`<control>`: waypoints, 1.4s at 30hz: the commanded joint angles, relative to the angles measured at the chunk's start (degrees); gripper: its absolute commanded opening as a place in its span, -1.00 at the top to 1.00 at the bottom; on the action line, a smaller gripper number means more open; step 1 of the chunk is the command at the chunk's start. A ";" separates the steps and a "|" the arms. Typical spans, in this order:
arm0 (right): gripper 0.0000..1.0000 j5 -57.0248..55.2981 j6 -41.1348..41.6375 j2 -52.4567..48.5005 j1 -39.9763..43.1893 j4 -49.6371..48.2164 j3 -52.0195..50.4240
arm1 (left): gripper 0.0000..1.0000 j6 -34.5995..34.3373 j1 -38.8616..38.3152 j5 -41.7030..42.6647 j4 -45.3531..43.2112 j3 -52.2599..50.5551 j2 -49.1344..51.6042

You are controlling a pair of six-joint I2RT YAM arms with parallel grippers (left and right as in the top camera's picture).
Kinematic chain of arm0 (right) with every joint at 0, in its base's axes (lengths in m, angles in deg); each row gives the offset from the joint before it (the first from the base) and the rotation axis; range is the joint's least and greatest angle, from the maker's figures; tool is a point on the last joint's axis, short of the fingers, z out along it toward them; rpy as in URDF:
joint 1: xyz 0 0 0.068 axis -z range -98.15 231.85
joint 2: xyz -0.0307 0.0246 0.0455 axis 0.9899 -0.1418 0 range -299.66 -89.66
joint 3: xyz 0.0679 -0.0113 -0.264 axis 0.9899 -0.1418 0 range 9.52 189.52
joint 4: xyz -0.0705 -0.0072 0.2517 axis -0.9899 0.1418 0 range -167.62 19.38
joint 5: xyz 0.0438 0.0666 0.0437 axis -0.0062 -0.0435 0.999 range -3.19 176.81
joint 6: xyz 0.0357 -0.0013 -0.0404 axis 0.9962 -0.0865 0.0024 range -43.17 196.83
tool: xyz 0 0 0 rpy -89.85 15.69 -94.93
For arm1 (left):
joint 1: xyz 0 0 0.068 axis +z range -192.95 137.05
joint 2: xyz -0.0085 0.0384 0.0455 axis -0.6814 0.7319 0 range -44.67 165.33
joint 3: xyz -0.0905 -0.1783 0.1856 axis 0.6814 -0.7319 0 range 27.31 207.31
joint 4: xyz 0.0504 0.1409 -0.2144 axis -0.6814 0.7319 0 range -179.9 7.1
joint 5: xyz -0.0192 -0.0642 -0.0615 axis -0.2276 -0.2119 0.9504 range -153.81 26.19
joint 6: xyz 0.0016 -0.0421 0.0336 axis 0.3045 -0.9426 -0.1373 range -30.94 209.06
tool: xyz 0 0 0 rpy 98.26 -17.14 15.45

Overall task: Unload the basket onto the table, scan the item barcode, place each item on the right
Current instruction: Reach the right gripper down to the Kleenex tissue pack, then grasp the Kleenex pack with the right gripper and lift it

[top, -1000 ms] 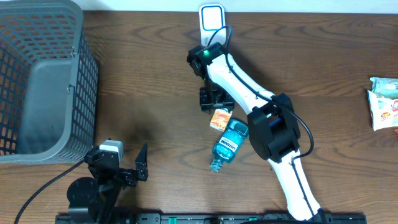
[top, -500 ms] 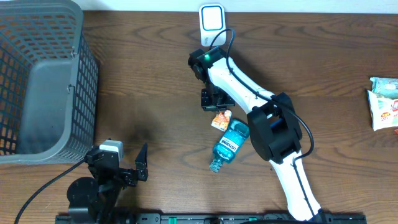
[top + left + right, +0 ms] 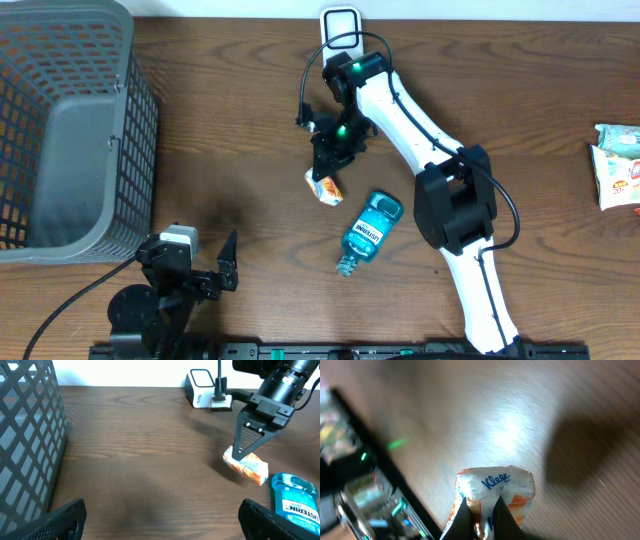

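My right gripper [image 3: 323,173] is shut on a small orange-and-white tissue pack [image 3: 324,188], pinching a fold of its wrapper. In the left wrist view the pack [image 3: 251,466] hangs from the gripper [image 3: 243,453], low over the wood. The right wrist view shows the two fingers [image 3: 461,519] close together on the pack [image 3: 496,484]. The white barcode scanner [image 3: 341,26] stands at the table's far edge, beyond the pack, and shows again as the scanner [image 3: 202,395]. My left gripper [image 3: 165,527] rests open and empty at the front left.
A blue mouthwash bottle [image 3: 368,230] lies on its side just right of the pack. A grey mesh basket [image 3: 70,130] fills the left side. Snack packets [image 3: 618,165] lie at the far right edge. The right arm stretches across the table's middle.
The right gripper has shut on the tissue pack and carried it left, away from the bottle. The arm's wrist has swung nearer the scanner. The left arm is still.
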 commanded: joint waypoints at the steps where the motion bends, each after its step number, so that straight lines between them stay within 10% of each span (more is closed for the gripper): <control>1: 0.98 6.93 -13.99 0.11 0.24 0.28 -0.22 | -0.94 0.79 0.26 0.72 0.02 0.52 -0.24; 24: 0.98 6.25 -23.61 0.11 0.20 -4.63 -0.24 | -0.94 0.79 0.26 0.72 0.02 0.52 -0.24; 37: 0.97 4.98 59.63 0.11 5.29 1.29 -0.22 | -0.94 0.79 0.26 0.72 0.02 0.52 -0.24; 42: 0.97 5.77 75.95 0.11 7.02 12.55 -0.46 | -0.94 0.79 0.26 0.72 0.02 0.52 -0.24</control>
